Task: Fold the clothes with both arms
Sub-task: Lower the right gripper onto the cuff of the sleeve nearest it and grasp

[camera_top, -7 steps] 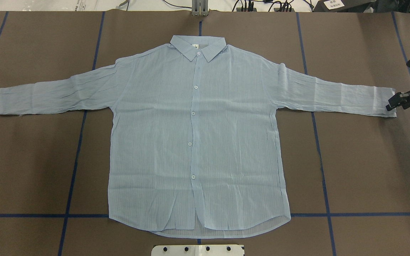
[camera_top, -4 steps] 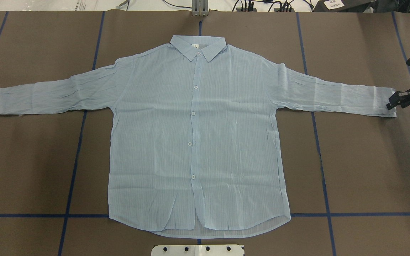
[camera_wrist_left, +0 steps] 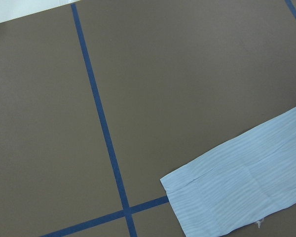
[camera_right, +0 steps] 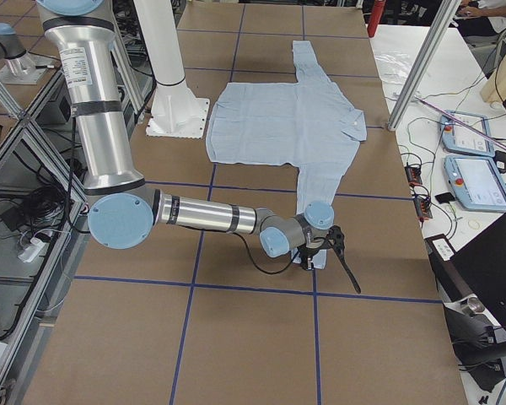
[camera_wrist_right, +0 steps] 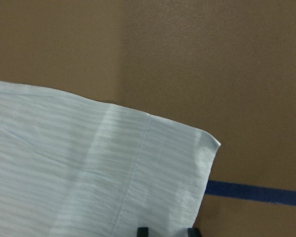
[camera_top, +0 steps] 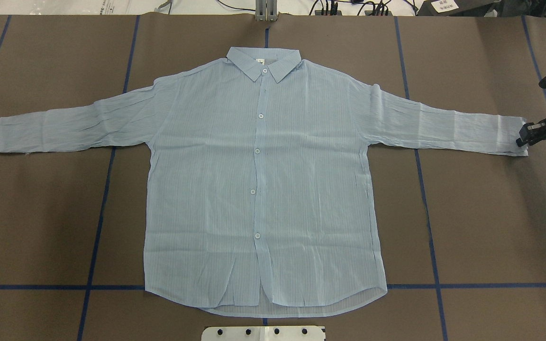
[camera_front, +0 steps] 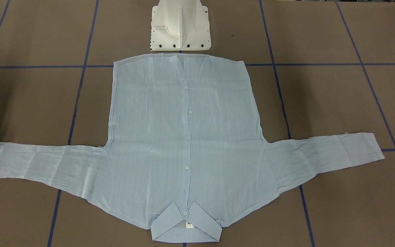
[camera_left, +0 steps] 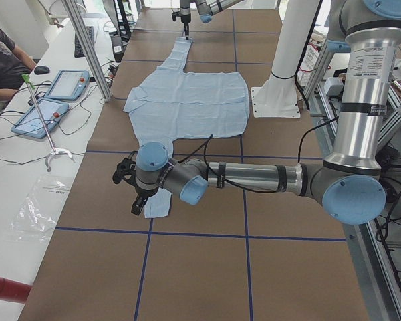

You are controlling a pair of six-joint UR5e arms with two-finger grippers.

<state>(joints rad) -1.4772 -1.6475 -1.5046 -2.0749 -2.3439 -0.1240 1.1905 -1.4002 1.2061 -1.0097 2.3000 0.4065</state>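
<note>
The pale blue striped shirt (camera_top: pixel 263 189) lies flat and buttoned, front up, with its collar away from the robot and both sleeves spread sideways. My right gripper (camera_top: pixel 522 138) is at the right sleeve's cuff (camera_top: pixel 510 135). In the right wrist view its two fingertips (camera_wrist_right: pixel 143 231) stand apart at the cuff's (camera_wrist_right: pixel 153 173) end edge, closing. My left gripper (camera_left: pixel 135 204) hangs just beside the left cuff (camera_left: pixel 157 204), and I cannot tell whether it is open or shut. The left wrist view shows that cuff (camera_wrist_left: pixel 237 187) but no fingers.
The white pedestal base (camera_top: pixel 263 333) stands at the shirt's hem. Blue tape lines (camera_top: pixel 97 227) cross the brown table. Aluminium posts (camera_left: pixel 87 47) and a side table with tablets (camera_left: pixel 53 93) run along the far edge.
My right gripper has shifted slightly at the right cuff. The shirt has not moved.
</note>
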